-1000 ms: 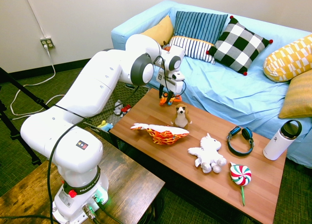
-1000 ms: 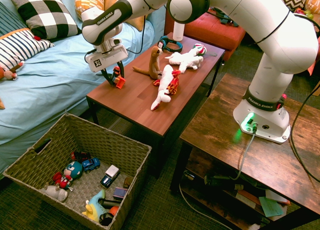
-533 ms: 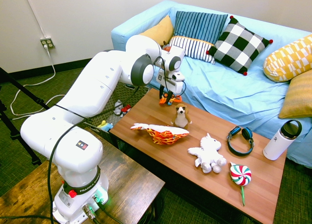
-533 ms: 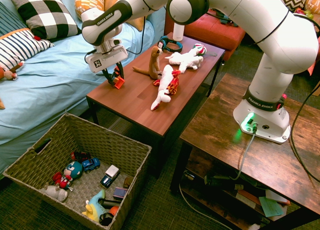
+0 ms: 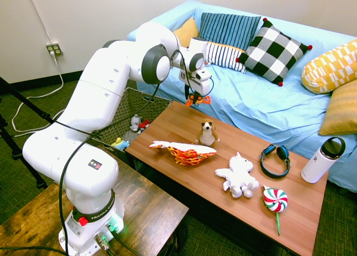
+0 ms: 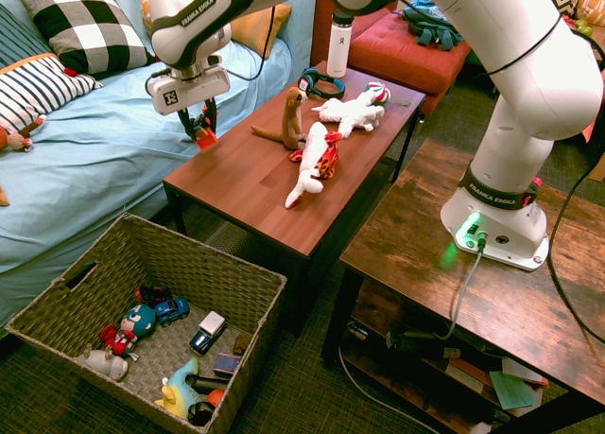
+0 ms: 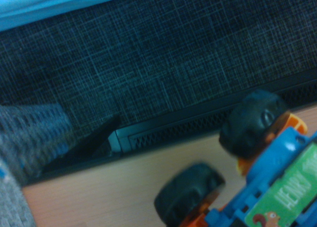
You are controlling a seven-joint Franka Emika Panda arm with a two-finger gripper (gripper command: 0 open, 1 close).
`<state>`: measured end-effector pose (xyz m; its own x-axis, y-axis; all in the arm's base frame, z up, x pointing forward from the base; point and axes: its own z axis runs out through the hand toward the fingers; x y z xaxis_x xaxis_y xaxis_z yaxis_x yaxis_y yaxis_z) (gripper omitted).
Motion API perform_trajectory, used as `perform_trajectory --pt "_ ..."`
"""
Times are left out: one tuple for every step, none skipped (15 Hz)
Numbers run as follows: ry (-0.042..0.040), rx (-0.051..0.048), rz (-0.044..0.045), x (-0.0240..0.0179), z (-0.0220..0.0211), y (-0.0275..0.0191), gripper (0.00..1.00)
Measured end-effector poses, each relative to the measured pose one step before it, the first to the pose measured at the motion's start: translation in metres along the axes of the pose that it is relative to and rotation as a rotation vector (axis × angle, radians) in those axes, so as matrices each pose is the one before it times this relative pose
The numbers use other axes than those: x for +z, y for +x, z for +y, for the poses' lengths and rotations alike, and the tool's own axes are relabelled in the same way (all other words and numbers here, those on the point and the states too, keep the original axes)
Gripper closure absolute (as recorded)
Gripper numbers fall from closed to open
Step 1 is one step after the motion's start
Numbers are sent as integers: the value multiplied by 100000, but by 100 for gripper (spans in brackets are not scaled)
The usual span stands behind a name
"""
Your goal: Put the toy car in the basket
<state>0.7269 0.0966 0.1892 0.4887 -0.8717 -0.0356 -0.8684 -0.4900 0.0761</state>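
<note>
Car point(image 5: 198, 100) first: in the first exterior view, your gripper point(image 5: 195, 96) has it clamped above the table point(image 5: 237, 155). The second exterior view shows you what the wicker basket point(image 6: 258, 306) holds: a blue car point(image 6: 172, 309), a white-roofed car point(image 6: 208, 332) and other toys. Only the wrist view gives you black ridged wheels point(image 7: 190, 193) and a green "HENRY" label point(image 7: 292, 190).

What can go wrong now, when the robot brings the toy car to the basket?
The toy car hangs in the shut gripper above the table; it might slip if the grip is only partial. The wicker basket stands lower, beyond the table's end, so a release too early could drop the car on the floor. Other toys already lie inside, so it may bounce off them.
</note>
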Motion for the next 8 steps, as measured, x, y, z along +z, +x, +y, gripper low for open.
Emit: perform_trajectory --pt "2299 -1308 1890 -1504 78 -1021 100" --pt "1352 -1747 2575 -1822 -126 -1671 100" --pt "892 -2959 3793 -2407 -410 -2598 100" --pt "1377 -3900 4739 -3093 -735 -3437 100" --pt "748 -4385 4457 -3491 -978 -4082 100" --pt "-63 -5149 3806 -3509 -1218 -4445 100" --pt "-632 -5859 2467 -2947 -1430 -4398 100" --pt "-913 -5885 773 -1732 -1600 -3936 100"
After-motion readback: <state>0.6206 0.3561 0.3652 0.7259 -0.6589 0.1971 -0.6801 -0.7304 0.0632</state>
